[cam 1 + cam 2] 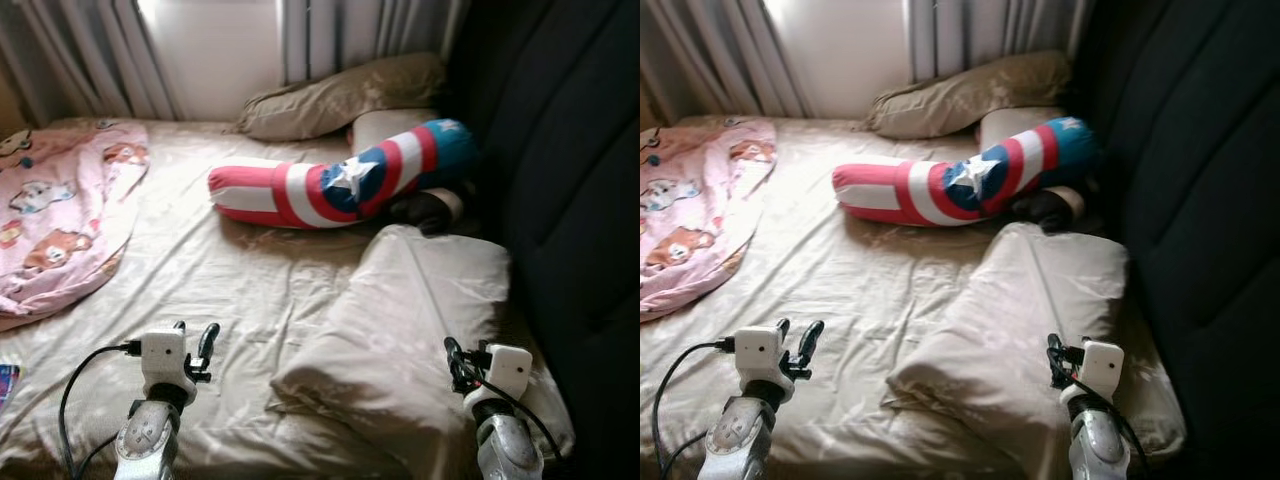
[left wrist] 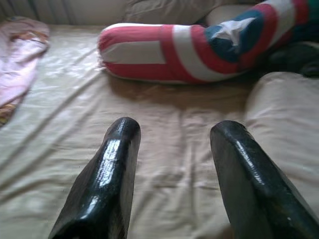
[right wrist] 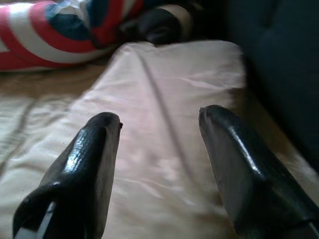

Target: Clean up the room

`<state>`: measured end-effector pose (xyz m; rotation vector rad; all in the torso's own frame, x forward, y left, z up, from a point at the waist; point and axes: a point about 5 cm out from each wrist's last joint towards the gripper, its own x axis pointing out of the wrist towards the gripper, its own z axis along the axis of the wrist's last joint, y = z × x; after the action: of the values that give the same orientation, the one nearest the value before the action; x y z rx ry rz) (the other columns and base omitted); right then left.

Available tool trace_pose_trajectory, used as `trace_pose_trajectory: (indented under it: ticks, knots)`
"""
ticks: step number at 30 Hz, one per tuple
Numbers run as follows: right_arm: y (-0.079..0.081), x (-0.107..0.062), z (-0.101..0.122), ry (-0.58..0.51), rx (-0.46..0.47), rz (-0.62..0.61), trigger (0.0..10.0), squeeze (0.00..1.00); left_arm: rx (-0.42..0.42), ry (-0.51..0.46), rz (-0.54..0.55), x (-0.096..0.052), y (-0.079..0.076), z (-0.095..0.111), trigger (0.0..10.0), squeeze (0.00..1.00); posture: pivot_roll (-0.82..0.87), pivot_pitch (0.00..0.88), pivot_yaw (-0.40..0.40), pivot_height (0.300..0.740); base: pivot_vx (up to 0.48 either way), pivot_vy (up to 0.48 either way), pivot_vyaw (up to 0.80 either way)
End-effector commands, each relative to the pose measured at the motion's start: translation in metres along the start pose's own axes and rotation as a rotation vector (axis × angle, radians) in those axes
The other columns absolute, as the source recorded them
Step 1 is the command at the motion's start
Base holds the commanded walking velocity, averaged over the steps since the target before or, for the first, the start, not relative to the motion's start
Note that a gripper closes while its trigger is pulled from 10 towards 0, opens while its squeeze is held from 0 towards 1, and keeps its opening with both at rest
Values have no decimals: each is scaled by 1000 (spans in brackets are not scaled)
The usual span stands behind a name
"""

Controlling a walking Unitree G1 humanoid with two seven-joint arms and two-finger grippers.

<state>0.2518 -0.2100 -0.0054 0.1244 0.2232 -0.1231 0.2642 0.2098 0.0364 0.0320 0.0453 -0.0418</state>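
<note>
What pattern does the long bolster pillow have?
Red and white stripes, blue circle with white star; clearest in the left eye view.

No legible txt, labels, nos.

I am looking at grey curtains (image 1: 340, 35) hanging behind the bed, and a dark padded headboard (image 1: 570, 170) standing along my right.

A beige bed (image 1: 200, 270) holds a long red, white and blue star-marked bolster (image 1: 340, 185) lying across its middle, 1 crumpled pink cartoon-print blanket (image 1: 60, 215) at its left edge, and 3 beige pillows, the nearest (image 1: 400, 320) lying flat beside the dark headboard (image 1: 570, 200).
</note>
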Motion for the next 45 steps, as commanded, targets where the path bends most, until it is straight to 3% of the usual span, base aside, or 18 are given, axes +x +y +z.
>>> trace_pose_trajectory:
  ticks: [1,20,29,38,42,45]
  knots:
    - [6,2,1,-2,4,11,10000,0,11,7,9,-2,6,0,10000,0,3,0,-35,740,0,0,0]
    - [10,3,3,-6,-2,21,10000,0,7,23,-12,-2,2,-7,10000,0,7,0,-42,740,0,0,0]
    - [6,5,1,29,-20,-16,10000,0,7,27,-13,-1,2,-9,10000,0,12,0,-45,679,0,0,0]
    - [4,5,5,3,-8,-40,10000,0,1,25,-16,-3,-2,-10,10000,0,15,0,-49,679,0,0,0]
    - [2,5,0,49,1,-60,10000,0,0,18,-16,-2,-1,-9,10000,0,21,0,-51,679,0,0,0]
    - [1,5,1,41,6,-69,10000,0,1,11,-17,-1,-1,-7,10000,0,22,0,-52,659,0,0,0]
